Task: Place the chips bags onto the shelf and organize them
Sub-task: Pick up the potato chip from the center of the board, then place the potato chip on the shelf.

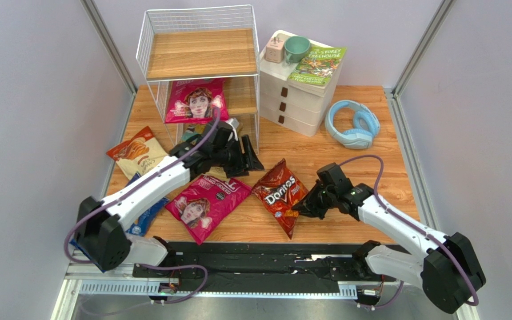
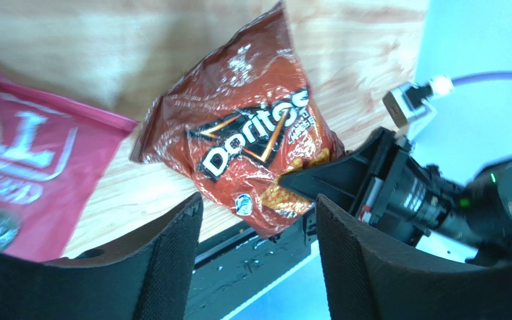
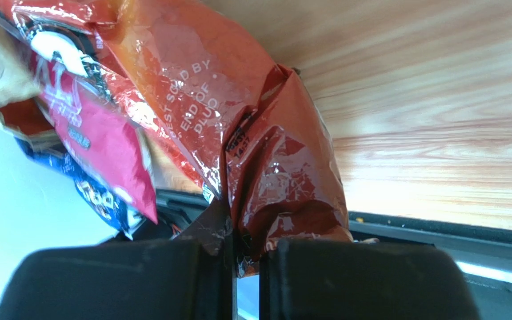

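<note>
In the top view the shelf (image 1: pixel 198 63) stands at the table's (image 1: pixel 365 167) eleven o'clock, and one magenta bag (image 1: pixel 196 100) leans on a tier beneath its top board. A second magenta bag (image 1: pixel 206 203) lies flat between seven and eight o'clock, with the red Doritos bag (image 1: pixel 280 195) just beside it at its three o'clock. An orange-and-cream bag (image 1: pixel 135 152) sits at nine o'clock, and a blue bag (image 1: pixel 148 215) peeks out from under the left arm near eight. The left gripper (image 1: pixel 248 159) hangs by the shelf's foot near the table's centre. The right gripper (image 1: pixel 302 208) meets the red Doritos bag at its four o'clock edge. A white drawer unit (image 1: pixel 299 97) carrying a green book (image 1: pixel 317 65) stands at one o'clock, with blue headphones (image 1: pixel 353 123) at two. In the left wrist view the left gripper (image 2: pixel 259 260) is released, its fingers (image 2: pixel 165 267) spread with nothing between them, and the right gripper (image 2: pixel 292 181) reaches the Doritos bag (image 2: pixel 238 133) from three o'clock. In the right wrist view the right gripper (image 3: pixel 242 267) is clenched, grasping a crumpled fold of the red Doritos bag (image 3: pixel 279 160), which rises toward twelve o'clock
</note>
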